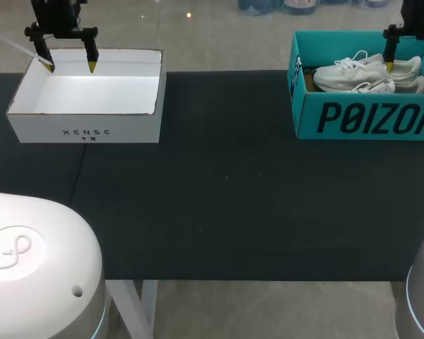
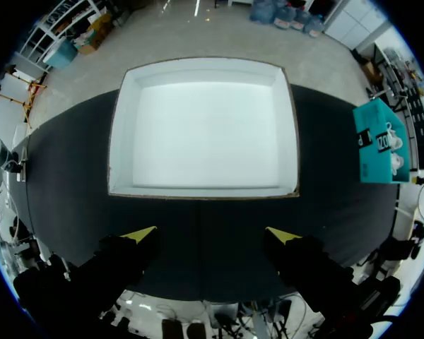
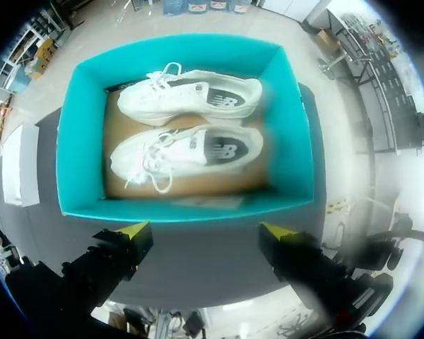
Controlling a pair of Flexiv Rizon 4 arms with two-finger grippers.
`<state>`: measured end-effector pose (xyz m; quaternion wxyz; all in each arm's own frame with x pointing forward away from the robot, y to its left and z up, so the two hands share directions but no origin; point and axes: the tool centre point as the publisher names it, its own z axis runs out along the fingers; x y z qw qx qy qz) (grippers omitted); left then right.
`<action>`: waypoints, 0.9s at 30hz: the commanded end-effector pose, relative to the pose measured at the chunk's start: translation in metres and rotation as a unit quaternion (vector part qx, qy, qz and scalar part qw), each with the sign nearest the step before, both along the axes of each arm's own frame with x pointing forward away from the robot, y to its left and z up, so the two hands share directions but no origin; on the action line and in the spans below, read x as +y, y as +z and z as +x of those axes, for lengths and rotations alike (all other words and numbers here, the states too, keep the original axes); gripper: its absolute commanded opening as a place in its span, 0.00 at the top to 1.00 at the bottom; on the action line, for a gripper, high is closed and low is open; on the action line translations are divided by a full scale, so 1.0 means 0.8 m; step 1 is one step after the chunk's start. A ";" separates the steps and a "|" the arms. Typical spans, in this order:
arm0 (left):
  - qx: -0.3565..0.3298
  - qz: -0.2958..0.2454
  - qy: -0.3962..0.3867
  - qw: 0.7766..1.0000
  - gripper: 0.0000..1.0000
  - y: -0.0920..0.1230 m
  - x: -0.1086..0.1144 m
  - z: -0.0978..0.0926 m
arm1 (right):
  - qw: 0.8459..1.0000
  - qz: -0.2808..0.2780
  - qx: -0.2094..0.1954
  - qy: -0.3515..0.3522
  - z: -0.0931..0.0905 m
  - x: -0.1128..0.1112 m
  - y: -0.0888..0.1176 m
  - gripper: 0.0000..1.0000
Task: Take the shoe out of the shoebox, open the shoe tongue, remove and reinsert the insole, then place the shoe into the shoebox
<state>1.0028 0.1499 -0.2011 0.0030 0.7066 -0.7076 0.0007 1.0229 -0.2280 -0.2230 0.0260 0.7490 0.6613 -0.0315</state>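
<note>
Currently gripping: nothing. The right claw (image 3: pixel 206 231) hangs with its yellow tips spread wide and nothing between them; the left claw (image 2: pixel 212 234) is just as wide open and empty.
Task's thing: two pale shoes lie side by side in the teal shoebox (image 3: pixel 184 208), below and ahead of the right claw.
Nearer shoe: the nearer shoe (image 3: pixel 187 150) sits just past the box wall closest to the fingers; the farther shoe (image 3: pixel 191 95) lies beyond it, against the far wall.
Long axis: both shoes run parallel to the line between my two right fingertips, toes toward my left arm's side. I judge the wrist would have to turn to close across a shoe's width.
Nearer arm: the right, clearly. The left claw (image 1: pixel 71 66) hangs over an open white box (image 1: pixel 85 131), well apart across the dark table (image 1: pixel 226 198).
Hidden: from the head view the right claw (image 1: pixel 411 65) covers part of the shoes and the shoebox (image 1: pixel 304 116) is cut off at the edge.
Hard to make out: tongue and insole; I cannot tell how the laces are fastened.
</note>
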 end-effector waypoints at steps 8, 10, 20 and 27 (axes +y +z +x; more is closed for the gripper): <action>0.000 0.002 0.000 1.000 0.00 0.001 0.000 -0.001 | 0.999 -0.008 -0.041 -0.010 0.017 -0.055 -0.042 0.00; 0.000 0.002 0.000 1.000 0.00 0.001 0.000 -0.001 | 0.999 -0.007 -0.051 -0.005 0.018 -0.059 -0.046 0.00; 0.000 0.002 0.000 1.000 0.00 0.001 0.000 -0.001 | 0.997 -0.017 -0.078 0.008 0.032 -0.083 -0.082 0.00; 0.000 0.002 0.000 1.000 0.00 0.001 0.000 -0.001 | 0.996 -0.017 -0.084 0.015 0.053 -0.097 -0.086 0.00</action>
